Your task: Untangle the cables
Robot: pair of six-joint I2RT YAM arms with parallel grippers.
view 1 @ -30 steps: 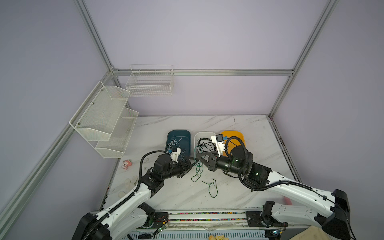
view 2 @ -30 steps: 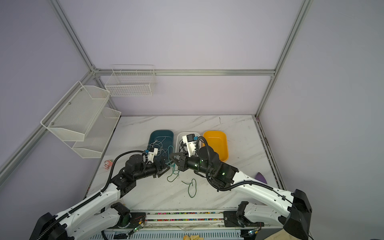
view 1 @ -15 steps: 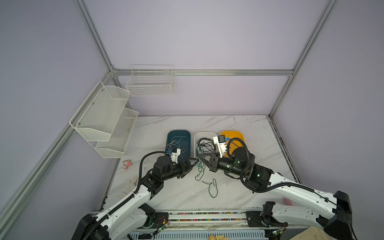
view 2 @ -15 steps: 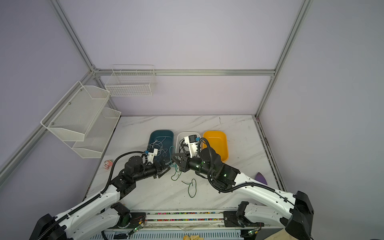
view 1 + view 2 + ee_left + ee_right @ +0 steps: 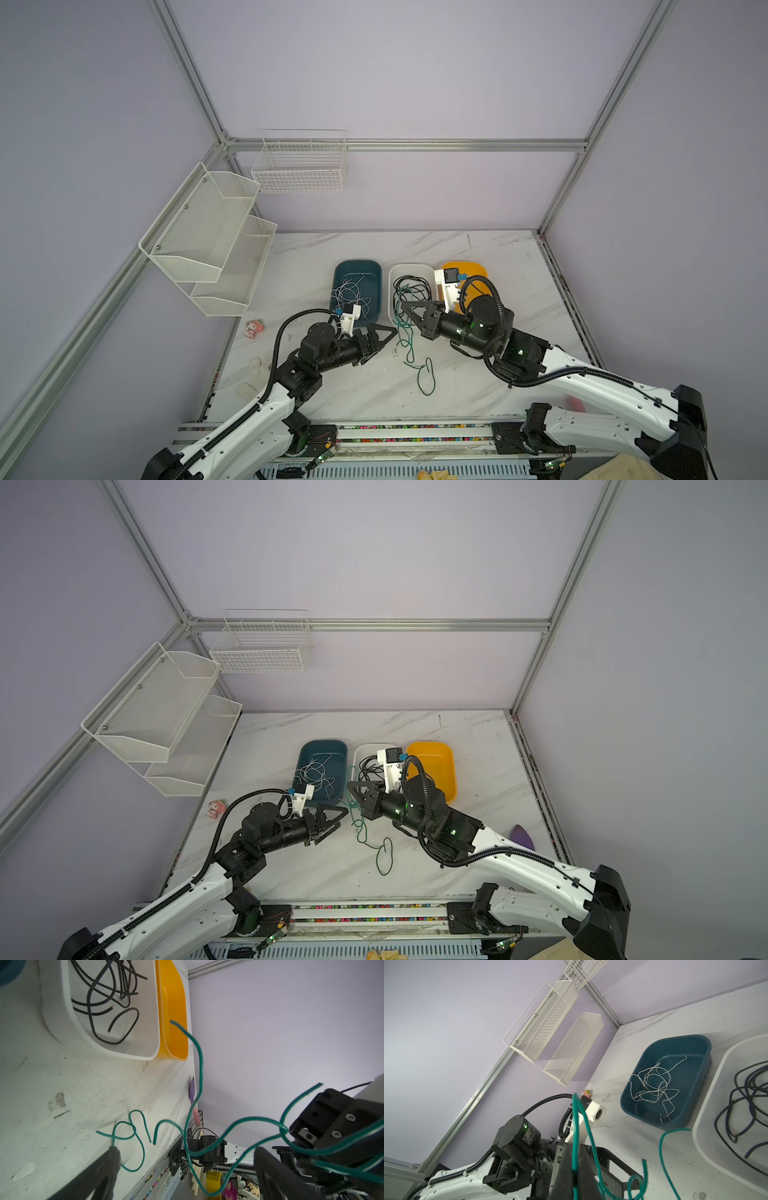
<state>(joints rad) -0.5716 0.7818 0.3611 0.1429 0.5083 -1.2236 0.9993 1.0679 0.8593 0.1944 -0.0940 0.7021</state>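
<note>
No legible text, brand or number anywhere; left arm's motor sticker (image 5: 530, 1132) illegible.

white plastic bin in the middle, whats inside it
A loose tangle of thin black cables lies in the white plastic bin. In both top views the right arm's white wrist camera mount covers its right side, so that part is hidden.

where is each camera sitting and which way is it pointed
Top views: high above the robot's base, looking down on the marble table; left arm, open left claw, right arm, right claw shut on the green cables.
Left wrist: on the left arm, facing the right arm, white bin and orange bin; its open fingers show.
Right wrist: on the right arm, facing the left arm, blue bin and wall racks; its shut fingers show.
Shared: both wrist views show the green cables and white bin.
</note>
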